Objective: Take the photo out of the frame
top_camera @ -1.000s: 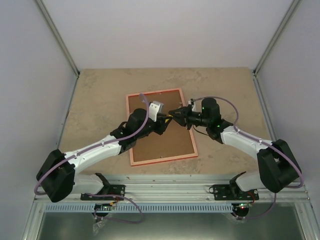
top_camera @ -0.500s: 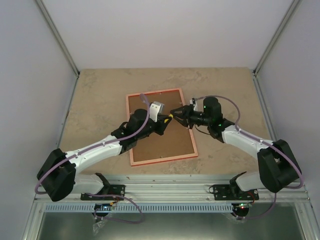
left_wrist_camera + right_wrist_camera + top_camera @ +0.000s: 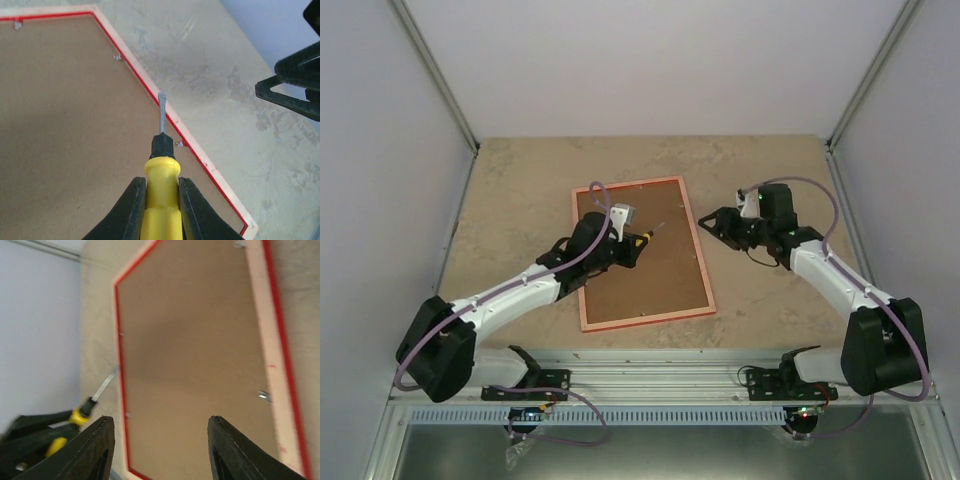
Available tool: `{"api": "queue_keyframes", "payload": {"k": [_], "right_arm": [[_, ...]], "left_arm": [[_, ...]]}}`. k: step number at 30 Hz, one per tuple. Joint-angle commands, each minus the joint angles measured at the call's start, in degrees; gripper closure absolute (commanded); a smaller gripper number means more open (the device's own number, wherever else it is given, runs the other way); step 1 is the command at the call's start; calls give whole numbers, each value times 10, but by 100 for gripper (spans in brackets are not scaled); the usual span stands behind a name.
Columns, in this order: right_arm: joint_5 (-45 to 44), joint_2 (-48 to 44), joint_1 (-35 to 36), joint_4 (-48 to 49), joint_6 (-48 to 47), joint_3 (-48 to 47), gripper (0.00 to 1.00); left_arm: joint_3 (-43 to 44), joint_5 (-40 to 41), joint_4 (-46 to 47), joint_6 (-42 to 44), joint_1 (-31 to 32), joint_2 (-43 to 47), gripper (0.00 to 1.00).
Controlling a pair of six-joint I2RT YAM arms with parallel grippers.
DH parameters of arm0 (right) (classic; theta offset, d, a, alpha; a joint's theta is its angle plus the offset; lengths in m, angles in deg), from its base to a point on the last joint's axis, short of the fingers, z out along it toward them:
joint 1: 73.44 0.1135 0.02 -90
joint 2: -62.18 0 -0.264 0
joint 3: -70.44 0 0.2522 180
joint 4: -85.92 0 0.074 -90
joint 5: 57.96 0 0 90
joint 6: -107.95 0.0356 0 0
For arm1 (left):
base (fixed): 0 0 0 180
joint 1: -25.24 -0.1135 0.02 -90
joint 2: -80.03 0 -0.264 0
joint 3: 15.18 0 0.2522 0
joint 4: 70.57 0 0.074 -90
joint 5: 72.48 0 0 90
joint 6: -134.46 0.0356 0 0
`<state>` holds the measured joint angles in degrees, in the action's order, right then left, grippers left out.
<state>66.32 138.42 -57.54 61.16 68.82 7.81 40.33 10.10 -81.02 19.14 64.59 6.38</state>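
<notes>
The frame lies face down mid-table, its brown backing board up inside a pinkish-orange rim. The photo is hidden under the board. My left gripper is shut on a yellow-handled screwdriver over the board. In the left wrist view the handle sits between my fingers and the blade tip reaches the red inner edge of the rim. My right gripper is open and empty, just right of the frame. In its wrist view, my right gripper faces the board.
Small metal tabs hold the board along the red inner edge. The right gripper shows at the left wrist view's right edge. Grey walls close the stone-patterned table on three sides.
My right gripper has let go of the screwdriver, opened and drawn back to the right, off the frame. My left gripper has closed on the screwdriver and has shifted slightly left.
</notes>
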Motion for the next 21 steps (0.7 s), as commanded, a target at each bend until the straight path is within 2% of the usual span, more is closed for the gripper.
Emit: {"api": "queue_keyframes", "payload": {"k": [1,9,14,21], "right_arm": [[-49,2,-4,-109,-142,1,48],[-115,11,6,-125,-241,52,51],[-101,25,16,-85,-249,94,56],[-120,63,54,-36,-256,121,66]], "left_arm": [[36,-18,-48,-10,-12,-13,100],[62,-75,-77,-16,-13,-51,100],[77,-110,-78,-13,-11,-94,100],[118,-106,-105,9,4,-143,100]]}}
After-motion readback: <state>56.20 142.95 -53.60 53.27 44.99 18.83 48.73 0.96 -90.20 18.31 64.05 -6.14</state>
